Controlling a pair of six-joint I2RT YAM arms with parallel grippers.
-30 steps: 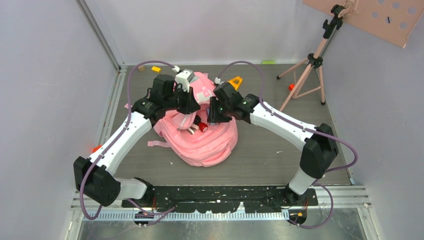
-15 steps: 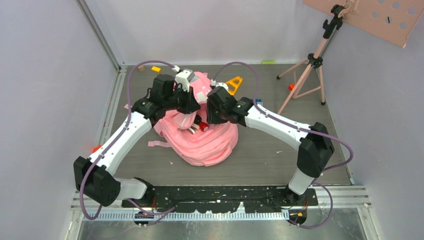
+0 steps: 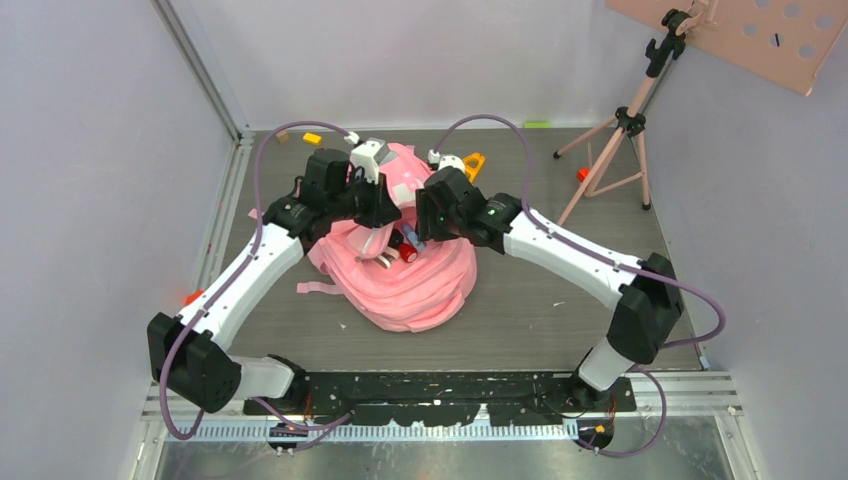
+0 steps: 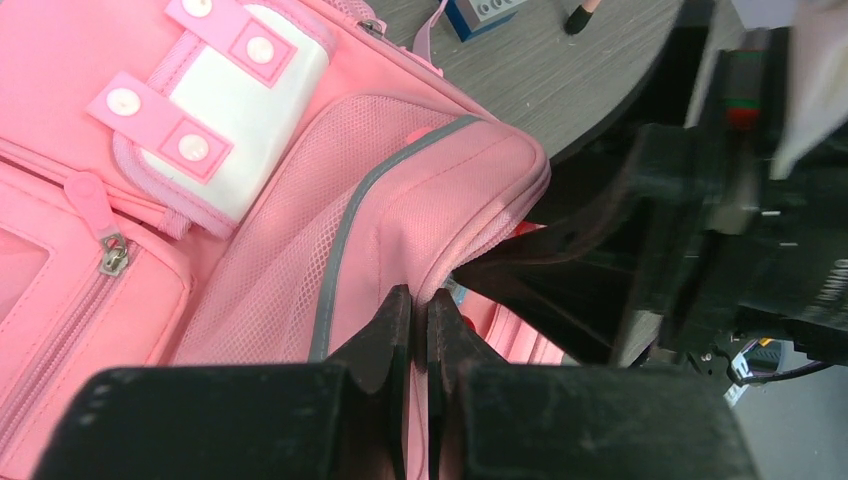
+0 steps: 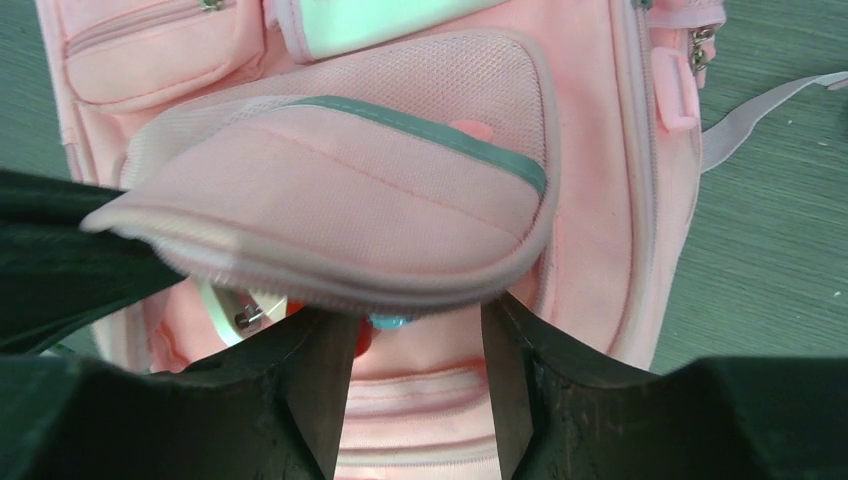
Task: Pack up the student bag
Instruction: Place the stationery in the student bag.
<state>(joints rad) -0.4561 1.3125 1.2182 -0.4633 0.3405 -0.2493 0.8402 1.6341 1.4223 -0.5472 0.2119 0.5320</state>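
From above, a grey bench [image 3: 540, 300] walled by pale panels [image 3: 100, 150] is seen; the student bag [image 3: 415, 290] lies mid-bench, with bare surface on its right up to a tripod [image 3: 620, 150]. At the left wrist, the left claw [image 4: 418, 300] is clenched on the bag's flap [image 4: 400, 200]. At the right wrist, the right claw [image 5: 415, 325] is released.

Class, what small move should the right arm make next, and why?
Probably lift the right gripper clear of the student bag: its jaws stand open and empty at the mouth, which the left gripper pinches open.
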